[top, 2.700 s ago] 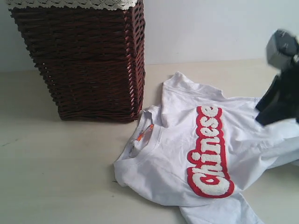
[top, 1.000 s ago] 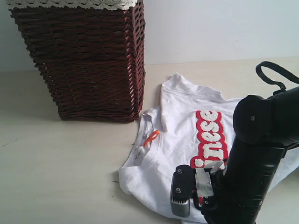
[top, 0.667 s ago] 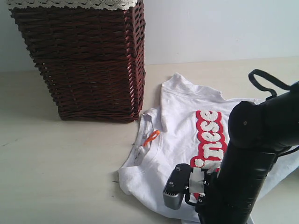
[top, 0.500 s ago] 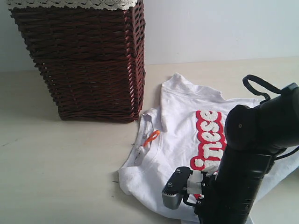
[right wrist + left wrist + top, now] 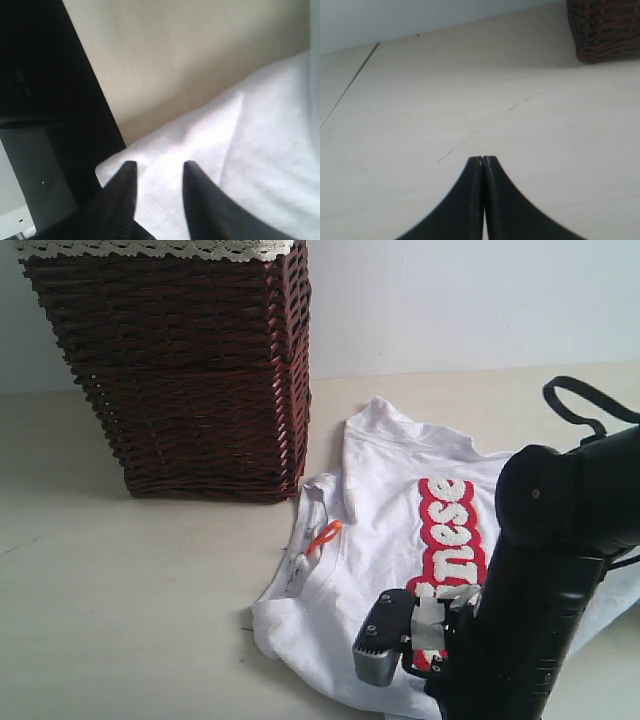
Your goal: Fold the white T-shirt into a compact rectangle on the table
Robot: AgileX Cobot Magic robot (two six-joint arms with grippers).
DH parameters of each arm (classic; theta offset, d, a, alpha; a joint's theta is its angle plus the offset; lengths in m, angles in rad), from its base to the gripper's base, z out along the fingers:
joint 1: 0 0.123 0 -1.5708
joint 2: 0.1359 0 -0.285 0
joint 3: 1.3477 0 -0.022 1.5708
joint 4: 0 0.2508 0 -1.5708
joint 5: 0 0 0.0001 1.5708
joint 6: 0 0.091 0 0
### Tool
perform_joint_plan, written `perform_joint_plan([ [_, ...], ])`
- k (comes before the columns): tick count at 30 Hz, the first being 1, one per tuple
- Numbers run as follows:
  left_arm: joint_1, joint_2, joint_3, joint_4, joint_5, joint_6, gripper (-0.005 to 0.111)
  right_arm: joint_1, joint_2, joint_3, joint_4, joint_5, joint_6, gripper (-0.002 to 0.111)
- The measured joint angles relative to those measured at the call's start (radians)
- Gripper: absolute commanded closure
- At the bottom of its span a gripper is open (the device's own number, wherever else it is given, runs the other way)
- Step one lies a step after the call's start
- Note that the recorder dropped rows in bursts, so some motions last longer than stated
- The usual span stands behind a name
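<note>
Shirt (image 5: 390,550): lies face up and rumpled on the table (image 5: 130,600), just beside the basket (image 5: 180,370), its neck and orange tag (image 5: 322,536) on the basket side
Right gripper (image 5: 159,169): down at the shirt's near edge, jaws apart with a corner of cloth lying between them; no pinch that I can see
Left gripper (image 5: 483,160): pressed together on nothing, over bare table with no shirt near it
Handling: looks light, soft and floppy, likely to sag and drag; the fuzzy lettering (image 5: 452,525) is probably a thicker, stiffer patch
Where to hold: a hemmed edge or corner, catching every layer there
Exterior view alone: how the whole shirt lies and the tag; the right arm (image 5: 540,620) hides the grip spot
Right wrist view alone: the corner between the jaws and a faint stitch line
Left wrist view alone: the left gripper itself
</note>
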Motion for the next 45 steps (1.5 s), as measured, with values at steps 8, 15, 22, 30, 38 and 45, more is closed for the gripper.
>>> perform_joint_plan([
  [8, 0.000, 0.000, 0.000, 0.000, 0.000, 0.000, 0.107, 0.145, -0.037, 0.000, -0.094, -0.122, 0.206, 0.051],
  [15, 0.000, 0.000, 0.000, 0.000, -0.002, 0.000, 0.107, 0.189, -0.016, 0.000, -0.259, -0.151, 0.363, 0.055],
  [22, 0.000, 0.000, 0.000, 0.000, -0.002, 0.000, 0.107, 0.189, -0.016, 0.000, -0.183, -0.188, 0.362, 0.055],
  [30, 0.000, 0.000, 0.000, 0.000, -0.002, 0.000, 0.107, 0.189, 0.044, -0.007, -0.178, -0.225, 0.362, 0.072],
  [38, 0.000, 0.000, 0.000, 0.000, -0.002, 0.000, 0.107, 0.189, 0.063, -0.012, -0.246, -0.224, 0.360, 0.108],
  [45, 0.000, 0.000, 0.000, 0.000, -0.002, 0.000, 0.107, 0.189, 0.023, -0.007, -0.268, -0.177, 0.358, 0.108],
])
